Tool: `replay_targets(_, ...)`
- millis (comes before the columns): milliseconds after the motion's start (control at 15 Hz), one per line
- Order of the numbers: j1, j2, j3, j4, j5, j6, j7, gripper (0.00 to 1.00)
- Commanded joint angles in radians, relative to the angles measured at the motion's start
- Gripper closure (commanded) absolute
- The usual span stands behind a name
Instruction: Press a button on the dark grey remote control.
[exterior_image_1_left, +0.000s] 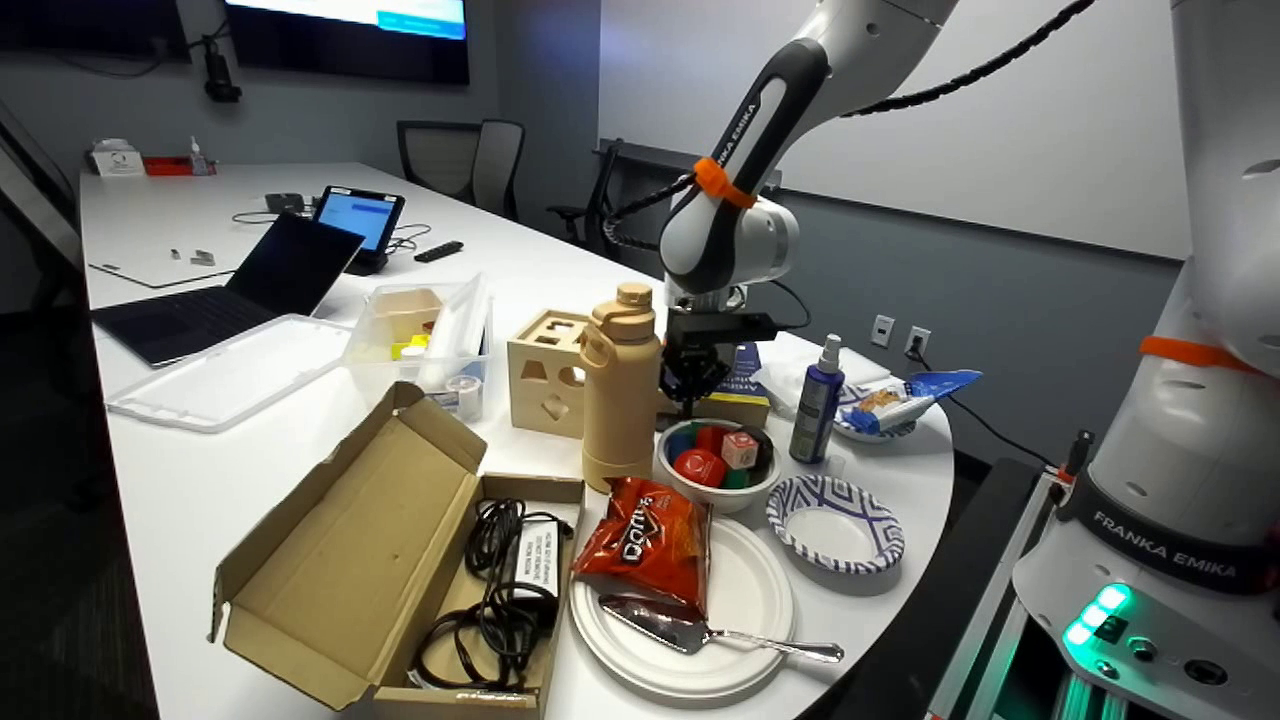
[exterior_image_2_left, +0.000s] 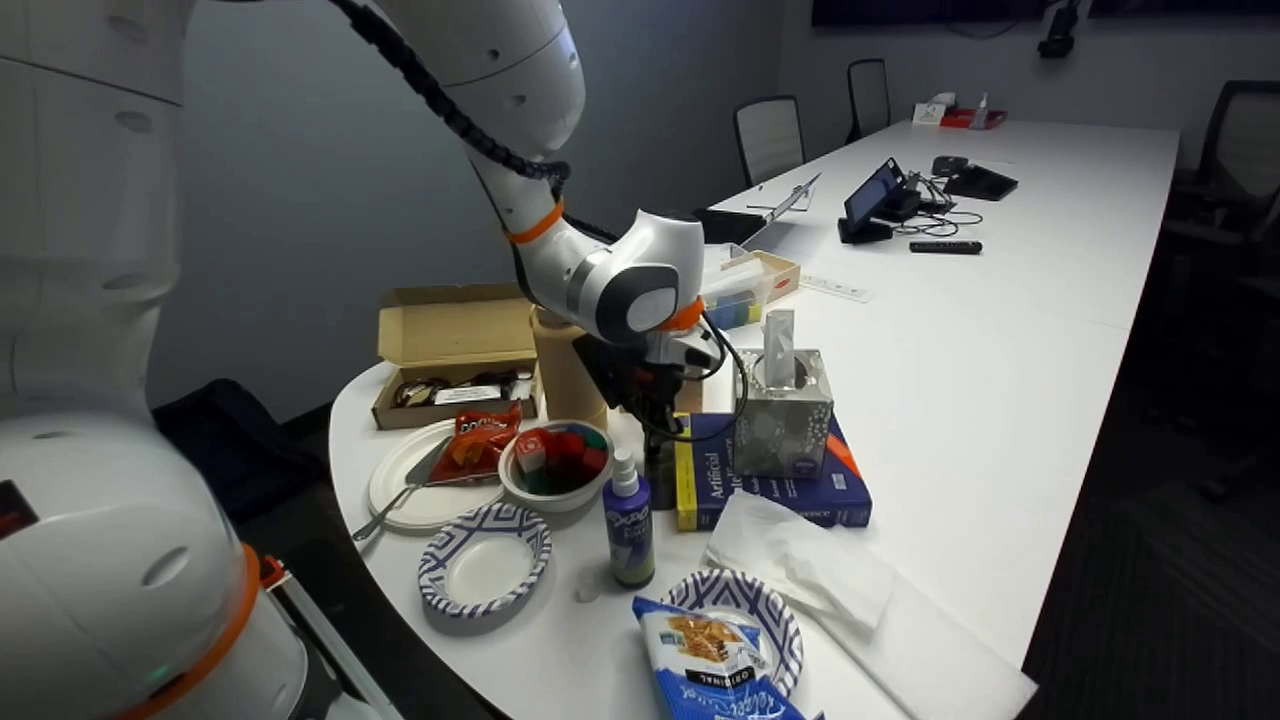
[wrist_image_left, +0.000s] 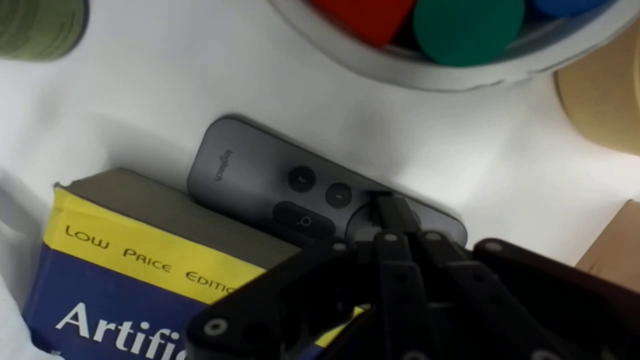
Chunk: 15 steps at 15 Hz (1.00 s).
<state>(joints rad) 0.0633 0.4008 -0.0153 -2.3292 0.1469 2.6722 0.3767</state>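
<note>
The dark grey remote control (wrist_image_left: 245, 170) lies flat on the white table against the book's edge, buttons up, in the wrist view. Its round buttons, its long search button (wrist_image_left: 303, 220) and part of its circular pad (wrist_image_left: 357, 220) show. The fingers hide the rest of the pad. My gripper (wrist_image_left: 392, 202) is shut and empty, its fingertips together over the circular pad. I cannot tell whether they touch it. In both exterior views the gripper (exterior_image_1_left: 686, 408) (exterior_image_2_left: 657, 440) points down beside the book, and the remote's end (exterior_image_2_left: 662, 490) shows as a dark strip.
The thick book (exterior_image_2_left: 780, 498) bears a tissue box (exterior_image_2_left: 785, 430). A white bowl of blocks (exterior_image_2_left: 555, 495), a purple spray bottle (exterior_image_2_left: 628, 530), a tan flask (exterior_image_1_left: 620, 400) and a wooden shape box (exterior_image_1_left: 540, 380) stand close around. Another black remote (exterior_image_2_left: 945, 247) lies far down the table.
</note>
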Motion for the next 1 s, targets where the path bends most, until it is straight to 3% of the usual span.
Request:
replay_targets(0, 0.009, 0.039, -0.006, 0.028, 0.009, 0.017, 0.001, 1.0)
replay_targets(933, -0.007, 0.099, 0.005, 0.017, 0.006, 0.079, -0.069, 1.0)
